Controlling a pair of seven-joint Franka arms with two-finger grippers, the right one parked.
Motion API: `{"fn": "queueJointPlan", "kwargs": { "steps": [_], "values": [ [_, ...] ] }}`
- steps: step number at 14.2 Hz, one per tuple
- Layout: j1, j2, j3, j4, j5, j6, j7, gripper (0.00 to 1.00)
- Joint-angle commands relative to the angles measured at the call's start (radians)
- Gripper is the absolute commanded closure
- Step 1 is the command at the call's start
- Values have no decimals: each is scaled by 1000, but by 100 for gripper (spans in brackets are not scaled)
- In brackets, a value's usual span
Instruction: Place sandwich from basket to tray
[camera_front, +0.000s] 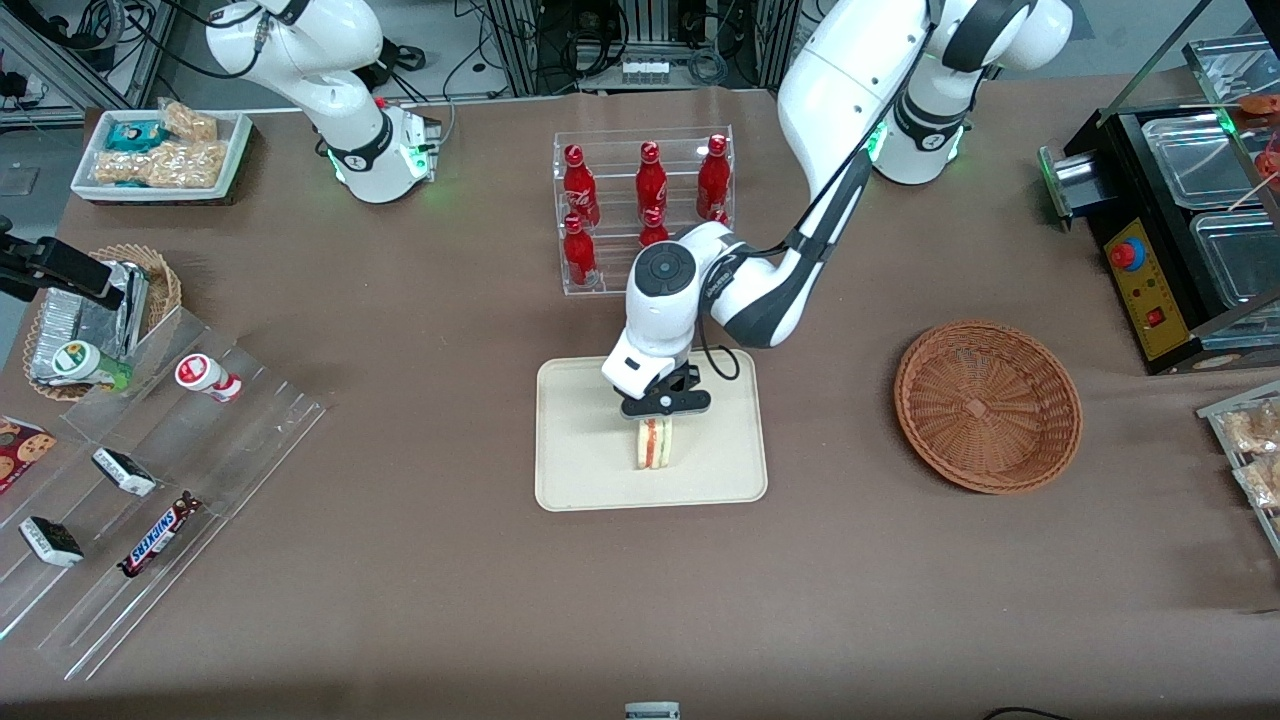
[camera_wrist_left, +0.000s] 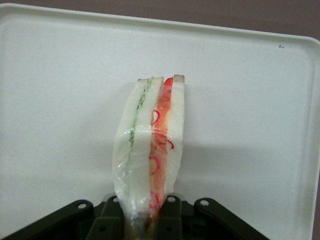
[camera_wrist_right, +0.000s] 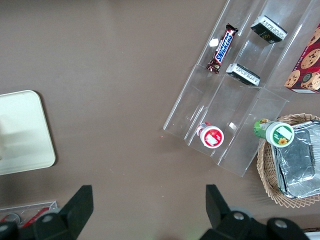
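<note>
**Sandwich held on edge over the tray**

On the tabletop (camera_front: 420, 560), the empty basket (camera_front: 988, 406) lies toward the working arm's end. Over the tray (camera_front: 580, 470), the end effector (camera_front: 655, 420) clamps the sandwich (camera_front: 654, 443) upright, filling edge nearest the front camera, apparently ready for release.

The tray (camera_front: 580, 470) lies on the table (camera_front: 420, 600), nearer the front camera than the bottle rack (camera_front: 645, 210). The sandwich (camera_front: 654, 443) stands on edge on the tray, the tool (camera_front: 664, 404) directly above it, clamping its upper end. The basket (camera_front: 988, 405) sits beside the tray, toward the working arm's end.
</note>
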Motion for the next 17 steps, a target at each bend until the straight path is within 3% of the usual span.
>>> {"fn": "queueJointPlan", "kwargs": {
  "steps": [1, 6, 9, 11, 13, 17],
  "values": [
    [-15, 13, 16, 38, 10, -1, -35, 0],
    [23, -138, 20, 30, 5, -151, -16, 0],
    [51, -240, 22, 51, -18, -360, 67, 0],
    [172, -322, 19, 39, -149, -485, 287, 0],
    [235, -366, 32, 28, -162, -578, 369, 0],
    [411, -495, 34, -111, -162, -595, 558, 0]
  ]
}}
